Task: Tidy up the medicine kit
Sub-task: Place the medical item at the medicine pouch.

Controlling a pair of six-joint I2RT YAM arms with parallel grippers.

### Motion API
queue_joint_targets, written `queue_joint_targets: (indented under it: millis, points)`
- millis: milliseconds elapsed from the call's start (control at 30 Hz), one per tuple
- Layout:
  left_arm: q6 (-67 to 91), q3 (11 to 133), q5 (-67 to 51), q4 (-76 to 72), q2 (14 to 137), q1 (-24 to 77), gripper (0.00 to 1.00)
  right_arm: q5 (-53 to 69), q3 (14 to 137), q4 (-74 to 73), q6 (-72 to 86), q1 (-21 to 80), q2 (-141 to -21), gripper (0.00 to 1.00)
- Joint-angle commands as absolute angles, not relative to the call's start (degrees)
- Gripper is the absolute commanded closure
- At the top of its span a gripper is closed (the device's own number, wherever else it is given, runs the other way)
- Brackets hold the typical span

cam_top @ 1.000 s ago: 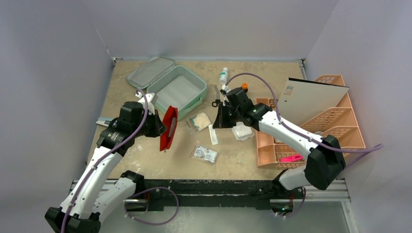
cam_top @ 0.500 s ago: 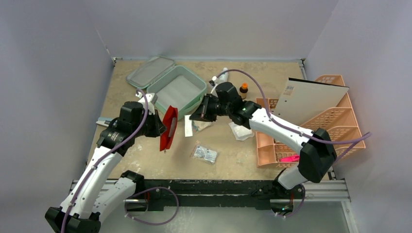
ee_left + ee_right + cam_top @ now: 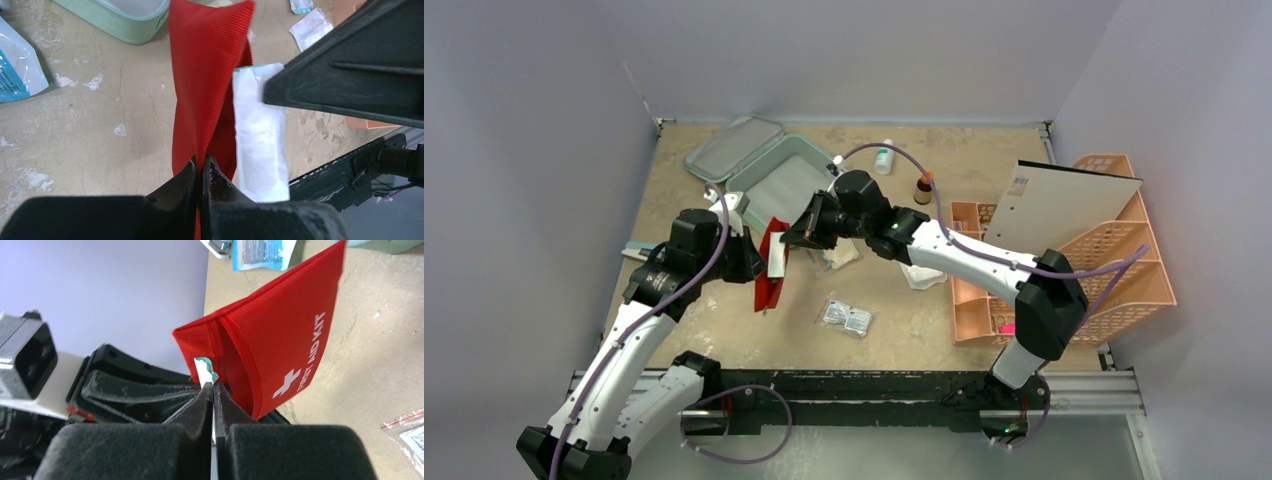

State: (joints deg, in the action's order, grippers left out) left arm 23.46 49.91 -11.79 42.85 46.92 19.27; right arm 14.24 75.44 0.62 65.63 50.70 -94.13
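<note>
The medicine kit (image 3: 789, 185) is a mint-green case lying open at the back left, its lid (image 3: 729, 147) flat behind it. A corner of the medicine kit (image 3: 120, 22) shows in the left wrist view. My left gripper (image 3: 754, 262) is shut on the edge of a red "FIRST AID KIT" pouch (image 3: 767, 285), holding it upright above the table. In its own view the left gripper (image 3: 201, 165) pinches the red pouch (image 3: 205, 75). My right gripper (image 3: 796, 238) is shut on a thin white packet (image 3: 777, 262) with a teal end. That packet (image 3: 260, 135) hangs right beside the pouch. The right wrist view has the right gripper (image 3: 213, 387), the packet (image 3: 204, 369) and the pouch (image 3: 280, 355).
A peach lattice rack (image 3: 1074, 270) with a white board (image 3: 1064, 205) leaning on it stands at the right. A white bottle (image 3: 883, 157) and a brown bottle (image 3: 923, 187) stand at the back. A clear bag of sachets (image 3: 845, 317) and gauze packs (image 3: 922, 272) lie mid-table.
My right arm has swung left across the table, carrying the white packet from the middle over to the red pouch. The left arm and the pouch have stayed still.
</note>
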Motion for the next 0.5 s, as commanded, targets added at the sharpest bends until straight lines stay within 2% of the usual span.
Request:
queue_joint_targets:
  millis: [0,467]
  points:
    - [23.99,49.79,-13.18,40.32,46.39,19.34,1.0,9.49,78.78,1.47,67.43,51.33,-95.29,1.0]
    - [23.73,49.66,-13.75,40.09,45.97,19.33,1.0,1.07,82.86,-6.48,63.49,52.04,-97.86,1.0]
